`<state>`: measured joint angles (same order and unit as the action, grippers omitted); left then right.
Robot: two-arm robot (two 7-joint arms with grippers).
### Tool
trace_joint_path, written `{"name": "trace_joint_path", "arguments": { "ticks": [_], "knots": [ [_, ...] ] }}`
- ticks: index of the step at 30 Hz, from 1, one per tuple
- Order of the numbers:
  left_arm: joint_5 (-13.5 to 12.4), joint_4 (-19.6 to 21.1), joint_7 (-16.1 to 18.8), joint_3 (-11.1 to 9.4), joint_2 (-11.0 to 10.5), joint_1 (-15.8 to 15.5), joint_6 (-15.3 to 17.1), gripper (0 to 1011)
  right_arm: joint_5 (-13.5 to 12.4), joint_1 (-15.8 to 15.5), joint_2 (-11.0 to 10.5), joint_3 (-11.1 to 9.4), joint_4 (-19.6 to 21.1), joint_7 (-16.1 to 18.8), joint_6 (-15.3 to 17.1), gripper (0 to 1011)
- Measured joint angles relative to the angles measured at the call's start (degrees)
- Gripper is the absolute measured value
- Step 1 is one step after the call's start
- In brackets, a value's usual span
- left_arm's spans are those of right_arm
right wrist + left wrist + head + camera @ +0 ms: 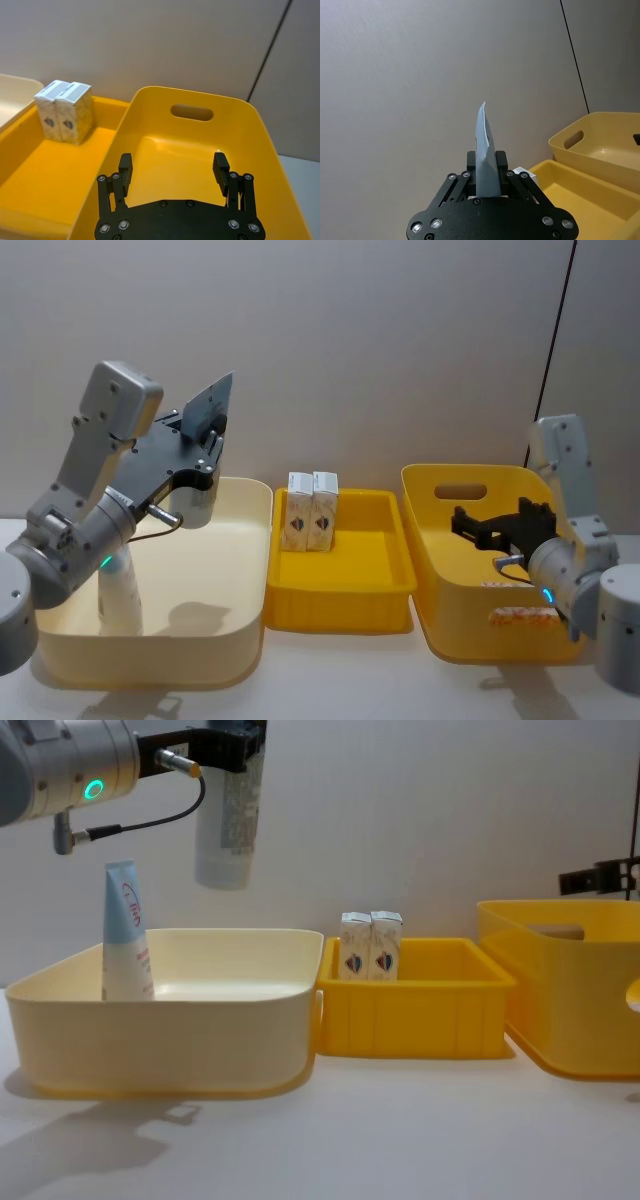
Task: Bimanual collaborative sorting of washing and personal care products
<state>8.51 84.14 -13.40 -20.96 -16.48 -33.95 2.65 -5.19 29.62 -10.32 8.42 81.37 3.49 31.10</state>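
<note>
My left gripper (205,447) is shut on a pale-blue-and-white squeeze tube (209,408), holding it upright in the air above the cream bin (228,640), crimped end up. In the chest view the held tube (228,830) hangs well above that bin's rim. A second tube (124,935) stands upright inside the cream bin at its left. Two small white cartons (312,512) stand side by side at the back of the shallow yellow tray (340,605). My right gripper (172,167) hovers open and empty over the deep yellow bin (200,100).
The three containers stand in a row on the white table: cream bin left, tray middle, handled yellow bin (570,1010) right. A grey wall runs close behind them. Bare table lies in front of the bins.
</note>
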Motion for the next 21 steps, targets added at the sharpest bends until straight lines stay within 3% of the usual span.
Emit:
{"name": "trace_joint_path", "arguments": {
  "ticks": [13,21],
  "knots": [
    [-0.48,1.92,-0.30,0.31,0.37,0.78,1.72,215,0.71,-1.08,-2.92,4.49,0.59,8.15,-4.33,1001],
    [0.12,2.64,-1.06,0.84,1.04,0.91,2.86,215,0.71,-0.69,-3.82,6.09,0.13,11.63,-6.15,1001]
  ]
}}
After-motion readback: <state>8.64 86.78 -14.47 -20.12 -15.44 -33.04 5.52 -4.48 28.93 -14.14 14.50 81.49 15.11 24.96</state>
